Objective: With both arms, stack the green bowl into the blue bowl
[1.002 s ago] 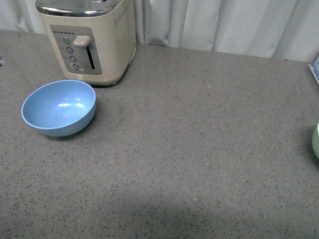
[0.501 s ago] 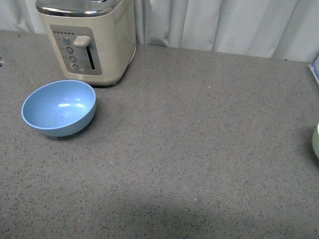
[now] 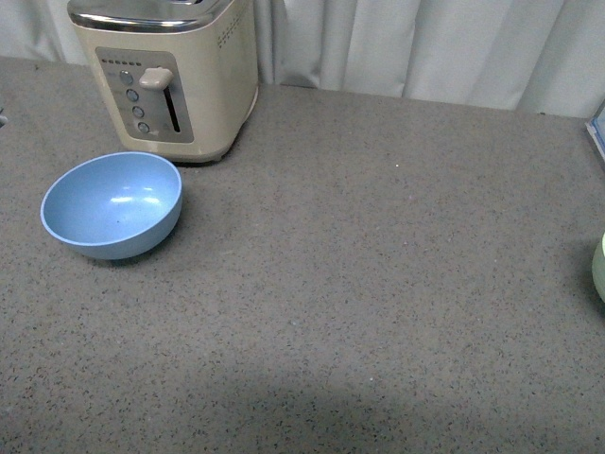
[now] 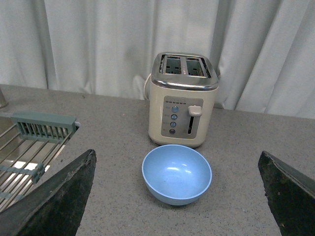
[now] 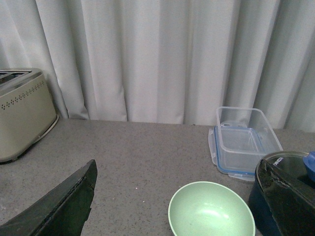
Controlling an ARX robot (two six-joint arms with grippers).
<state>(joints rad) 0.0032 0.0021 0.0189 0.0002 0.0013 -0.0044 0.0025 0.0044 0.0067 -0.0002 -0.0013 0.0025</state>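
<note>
The blue bowl (image 3: 112,205) sits upright on the grey countertop at the left, just in front of the toaster. Only a sliver of the green bowl (image 3: 599,268) shows at the right edge of the front view. Neither arm appears in that view. In the left wrist view, my left gripper (image 4: 177,152) hangs open, its black fingers (image 4: 59,196) spread wide on either side of the blue bowl (image 4: 177,173) and apart from it. My right gripper (image 5: 177,167) is open too, with the empty green bowl (image 5: 211,211) lying between its fingers, untouched.
A cream toaster (image 3: 170,76) stands at the back left against a white curtain. A clear lidded container (image 5: 243,140) rests behind the green bowl. A wire dish rack (image 4: 29,142) lies left of the blue bowl. Bare grey countertop (image 3: 378,265) spans the gap between the bowls.
</note>
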